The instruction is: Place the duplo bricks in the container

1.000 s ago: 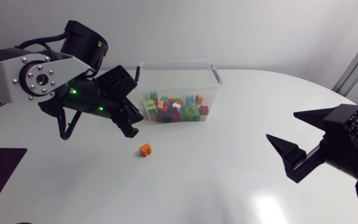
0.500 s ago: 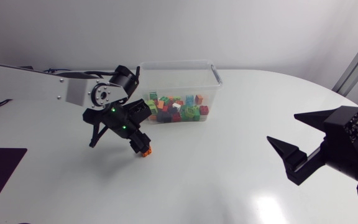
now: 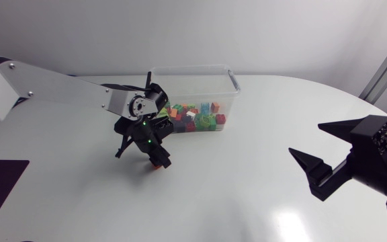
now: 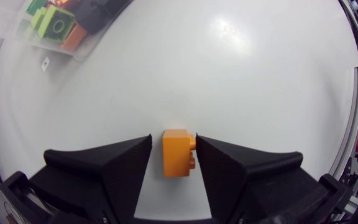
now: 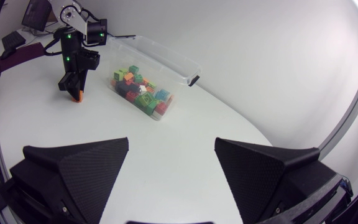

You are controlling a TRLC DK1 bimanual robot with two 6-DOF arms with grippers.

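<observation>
The left arm [image 3: 66,91] is reaching in from the upper left of the head view and is pointing its left jaws down at the table [image 3: 234,195], just left of the frame's middle. An orange brick [image 4: 178,152] is lying on the table between those jaws, its studs facing sideways toward one finger. In the left wrist view the jaws are standing released around it. The finger on the stud side is touching or all but touching the studs, while a thin strip of table is showing between the brick and the other finger. In the head view only a bit of orange is peeking out below the jaws. The clear container [image 3: 232,82] is sitting at the upper middle of the frame, holding a heap of coloured bricks [image 3: 193,119]. The orange brick is lying outside it, near its front left corner. The right arm [image 3: 371,158] is hanging at the right edge, well apart from the container, its right jaws spread wide above bare table.
</observation>
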